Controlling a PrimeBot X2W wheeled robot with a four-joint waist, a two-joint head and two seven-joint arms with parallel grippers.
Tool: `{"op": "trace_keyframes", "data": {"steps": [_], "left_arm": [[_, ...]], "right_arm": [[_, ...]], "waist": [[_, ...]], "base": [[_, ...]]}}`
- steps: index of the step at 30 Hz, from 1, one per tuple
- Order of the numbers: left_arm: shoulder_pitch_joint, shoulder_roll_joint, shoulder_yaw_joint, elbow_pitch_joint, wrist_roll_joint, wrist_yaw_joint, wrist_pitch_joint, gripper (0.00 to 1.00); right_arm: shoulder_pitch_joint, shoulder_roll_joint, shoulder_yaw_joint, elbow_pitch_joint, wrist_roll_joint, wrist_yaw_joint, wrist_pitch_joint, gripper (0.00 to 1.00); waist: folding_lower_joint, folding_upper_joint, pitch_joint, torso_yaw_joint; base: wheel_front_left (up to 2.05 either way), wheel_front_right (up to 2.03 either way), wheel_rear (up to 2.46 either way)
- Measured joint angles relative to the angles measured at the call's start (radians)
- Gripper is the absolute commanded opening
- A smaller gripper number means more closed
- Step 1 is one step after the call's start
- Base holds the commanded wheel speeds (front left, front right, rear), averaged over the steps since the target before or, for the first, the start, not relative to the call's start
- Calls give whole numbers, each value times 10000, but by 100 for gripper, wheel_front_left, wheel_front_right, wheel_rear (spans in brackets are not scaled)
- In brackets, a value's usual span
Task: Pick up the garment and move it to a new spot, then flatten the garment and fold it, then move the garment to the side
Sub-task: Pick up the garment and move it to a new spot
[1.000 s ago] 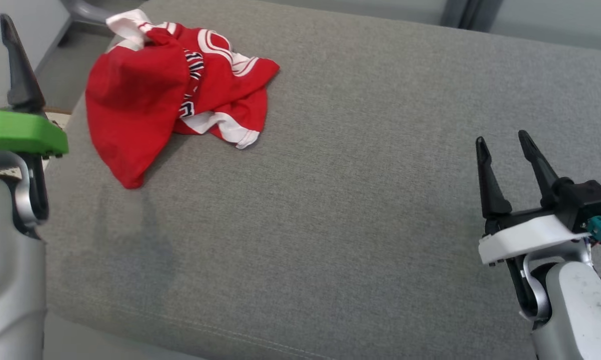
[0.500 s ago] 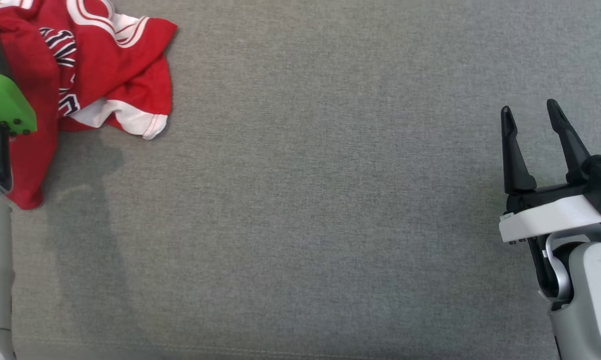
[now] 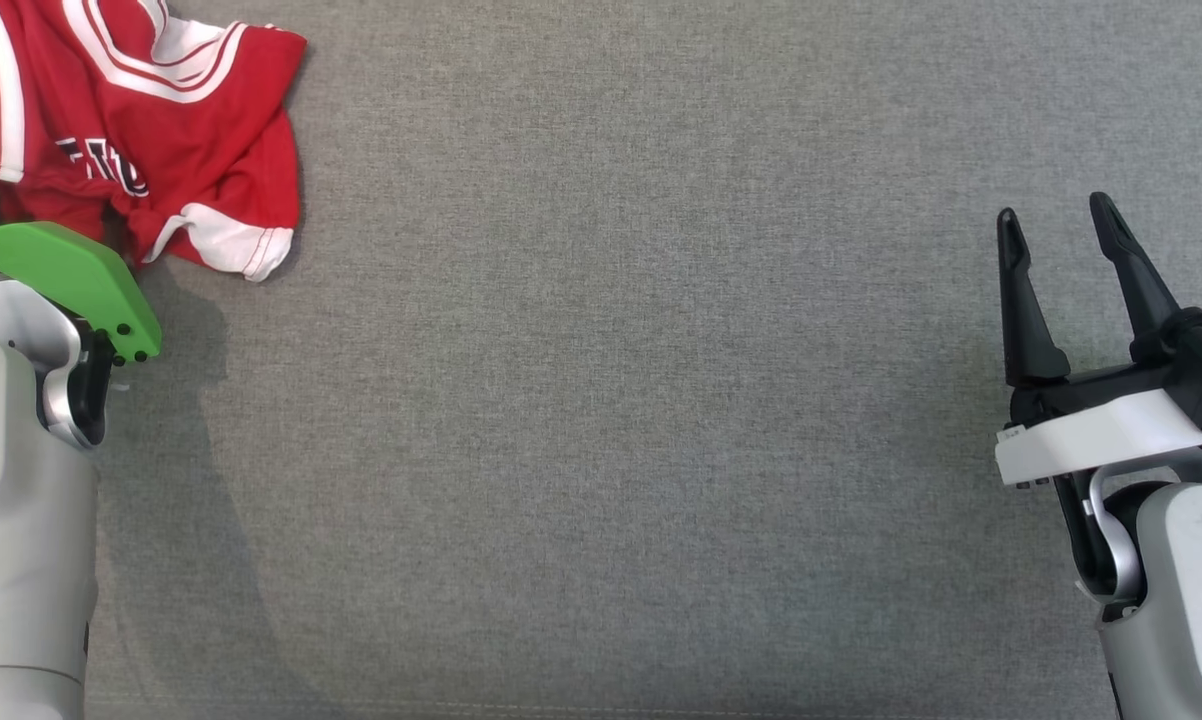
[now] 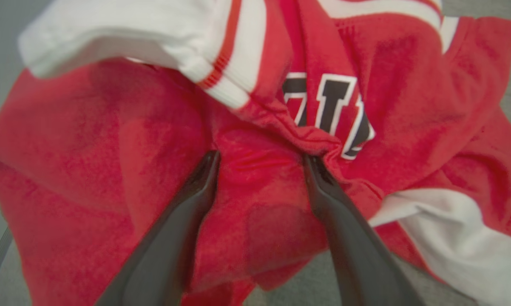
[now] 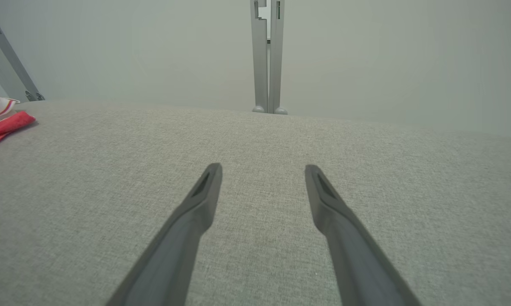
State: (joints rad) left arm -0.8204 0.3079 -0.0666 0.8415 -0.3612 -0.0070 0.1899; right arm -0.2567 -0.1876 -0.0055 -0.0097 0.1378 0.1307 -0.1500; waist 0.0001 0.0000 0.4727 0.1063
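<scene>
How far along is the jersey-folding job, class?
Done: nothing; the red jersey lies crumpled on the grey cushion. In hand: the open left tool straddles a fold of it, not yet closed. The right tool hangs open over bare cushion. Left: lift, move, flatten, fold, set aside.

A broad grey upholstered surface (image 3: 601,400), covered in fine woven fabric, spans the scene from left to right. Its cloth lies smooth and flat, and a stitched seam runs along the near edge. In the right wrist view it reaches back to a softly rounded far edge. One thing lies on it: a crumpled red jersey garment (image 3: 161,120) with white striped trim and dark, white-outlined lettering, bunched at the far left. A white-banded edge of it points right, toward the middle. In the left wrist view it is heaped in folds, with a patch of grey cloth showing beneath its near edge.
</scene>
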Motion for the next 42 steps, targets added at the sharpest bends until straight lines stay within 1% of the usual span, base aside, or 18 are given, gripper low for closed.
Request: {"op": "trace_keyframes", "data": {"steps": [1, 2, 4, 7, 10, 11, 14, 18, 22, 26, 29, 34, 36, 39, 42], "left_arm": [[-33, -4, -4, 77, -38, -29, 54, 31], [-63, -10, 6, 176, -73, -31, 73, 0], [-102, -12, -6, 359, -88, -29, 107, 0], [-109, -10, -15, 454, -84, 8, -205, 0], [-158, 13, -58, 397, -23, 36, -761, 0], [-222, 75, -109, 288, 75, 73, -1116, 0], [-523, 303, -236, -150, 389, 109, -1964, 0], [-759, 458, -418, -780, 631, 169, -2514, 0], [-1250, 550, -725, -1797, 974, 201, -2627, 0], [-1863, 648, -1129, -2876, 1262, 58, -2429, 0], [-2259, 531, -1475, -3666, 1398, -36, -2199, 0], [-2780, 56, -1977, -4656, 1521, -198, -1783, 0], [-2950, -98, -2146, -4796, 1521, -268, -1705, 0], [-3068, -495, -2422, -4859, 1398, -372, -1632, 0], [-3048, -840, -2817, -4834, 1415, -399, -1756, 0]], "right_arm": [[0, -2, 6, 6, 0, 0, 0, 100], [1, -4, 10, 19, 2, 0, 2, 100], [2, 2, 23, 44, 2, 0, 2, 100], [4, 38, 25, 90, 17, 0, 2, 100], [11, 82, 38, 203, 19, 0, -29, 100], [16, 119, 61, 245, 19, 0, -81, 100], [57, 261, 109, 430, 27, 0, -203, 100], [94, 464, 161, 717, 58, 0, -355, 100], [220, 686, 171, 988, 88, 0, -520, 100], [270, 876, 165, 1225, 90, 0, -660, 100], [282, 1022, 192, 1400, 136, 0, -796, 100], [327, 1181, 240, 1701, 330, 0, -951, 100], [328, 1218, 261, 1818, 370, 0, -993, 100], [326, 1281, 255, 1929, 437, 0, -1045, 100], [324, 1308, 238, 2025, 506, 0, -1083, 100]], "waist": [[0, 0, -17, 1], [0, 0, -40, 2], [0, 0, -80, 7], [0, 0, -186, 20], [0, 0, -356, 43], [0, -1, -433, 51], [0, 0, -716, 67], [-1, -1, -1125, 51], [-1, 0, -1580, -51], [-1, -1, -1913, -333], [-1, 0, -2073, -676], [-1, 0, -2261, -1423], [-1, 0, -2313, -1735], [-1, 0, -2367, -2234], [-1, 0, -2390, -2722]], "base": [[0, 0, 0], [0, 0, 0], [0, 0, 0], [0, 0, 0], [0, 0, 0], [0, 0, 0], [0, 0, 0], [0, 0, 0], [0, 0, 0], [0, 0, 0], [0, 0, 0], [0, 0, 0], [0, 0, 0], [0, 0, 0], [0, 0, 0]]}}
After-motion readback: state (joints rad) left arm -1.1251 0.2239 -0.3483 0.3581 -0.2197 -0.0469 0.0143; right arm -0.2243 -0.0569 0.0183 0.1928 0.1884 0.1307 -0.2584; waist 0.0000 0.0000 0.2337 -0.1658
